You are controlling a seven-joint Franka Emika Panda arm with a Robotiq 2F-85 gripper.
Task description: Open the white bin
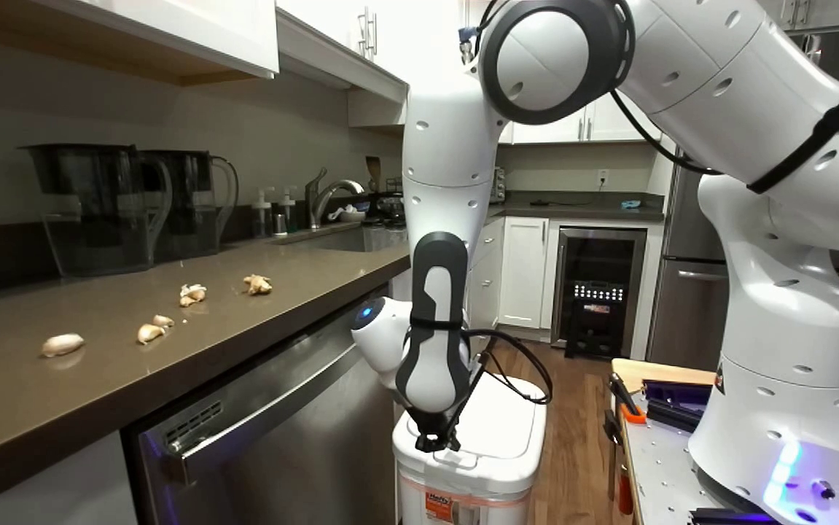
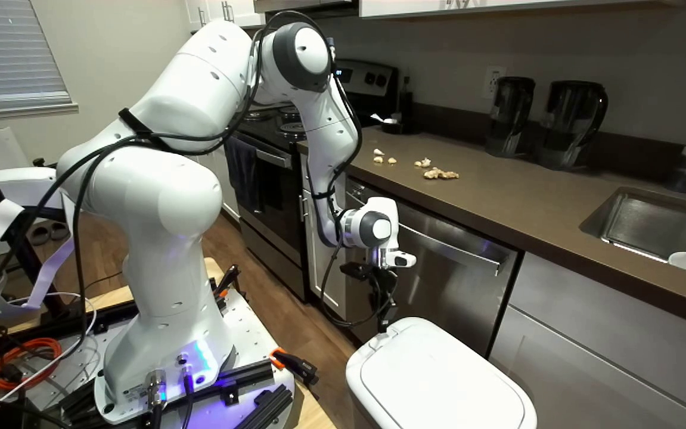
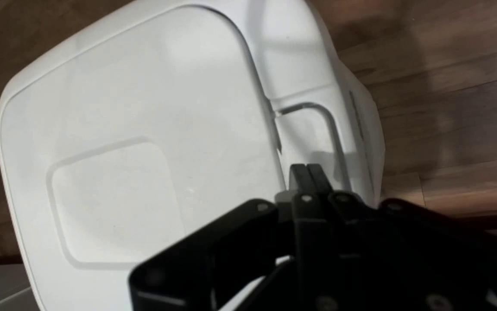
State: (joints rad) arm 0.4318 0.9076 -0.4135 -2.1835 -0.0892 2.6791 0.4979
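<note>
The white bin [image 1: 503, 430] stands on the floor in front of the dishwasher, upright, with its flat lid down. A red label [image 1: 439, 507] shows on its front. The bin also shows in an exterior view [image 2: 438, 381] and fills much of the wrist view [image 3: 166, 99]. My gripper [image 1: 439, 442] points down at the lid's front edge; it also shows in an exterior view [image 2: 383, 326]. In the wrist view its fingertips [image 3: 308, 167] are together with nothing between them. They are over a small tab [image 3: 311, 129] at the lid's edge; whether they touch it I cannot tell.
The stainless dishwasher [image 1: 281, 437] and the brown counter [image 1: 244, 321] stand close beside the bin and arm. Garlic and ginger pieces [image 2: 440, 174] lie on the counter. The robot's base table [image 1: 652, 467] stands on the bin's other side. A cable loop [image 1: 536, 372] hangs near the gripper.
</note>
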